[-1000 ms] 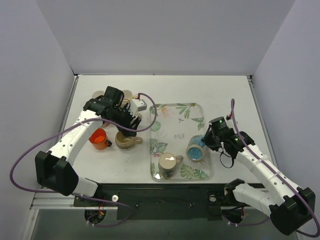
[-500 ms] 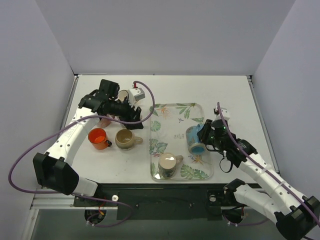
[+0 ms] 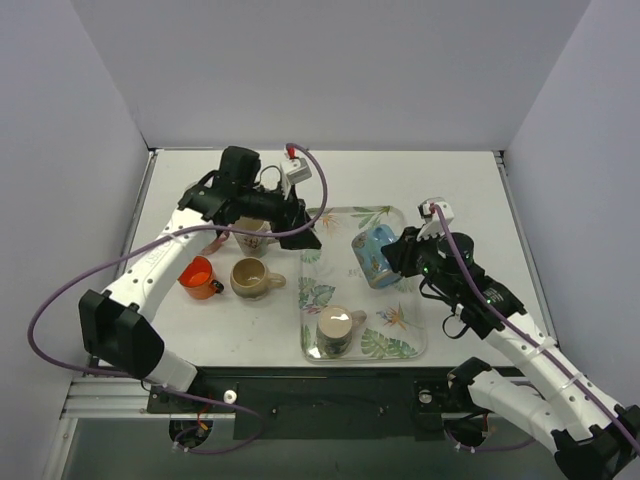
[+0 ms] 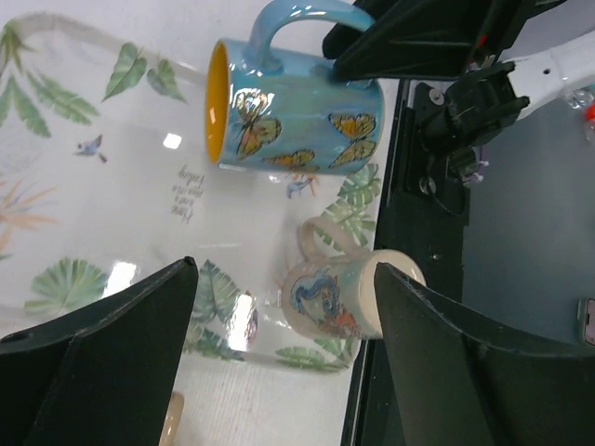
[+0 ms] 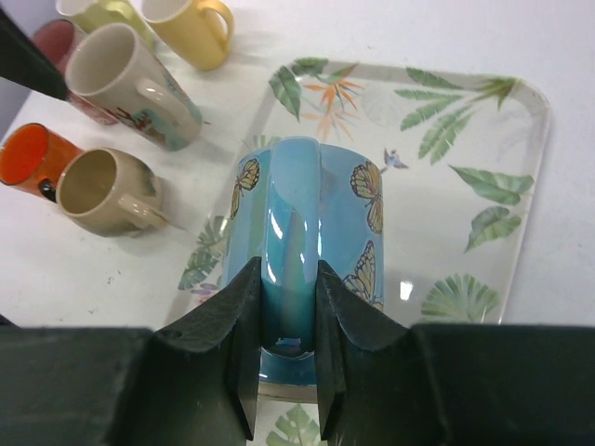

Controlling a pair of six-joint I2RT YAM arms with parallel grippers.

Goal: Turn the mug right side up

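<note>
A blue butterfly mug (image 3: 372,256) with a yellow inside hangs on its side above the leaf-print tray (image 3: 350,275), its mouth facing back. My right gripper (image 3: 394,253) is shut on its handle, which shows between the fingers in the right wrist view (image 5: 285,279) with the mug body (image 5: 339,200) beyond. My left gripper (image 3: 303,236) is open and empty over the tray's far left corner. In the left wrist view (image 4: 284,269) the blue mug (image 4: 297,116) lies ahead of it.
A cream mug (image 3: 335,328) stands upside down at the tray's near edge. Left of the tray stand an orange mug (image 3: 197,277), a beige mug (image 3: 250,277) and a cream picture mug (image 3: 250,236) under my left arm. A yellow mug (image 5: 191,23) is further back.
My right gripper has lifted the blue mug off the tray and carried it back and left, tipping it onto its side. My left arm has swung right toward the tray's corner.
</note>
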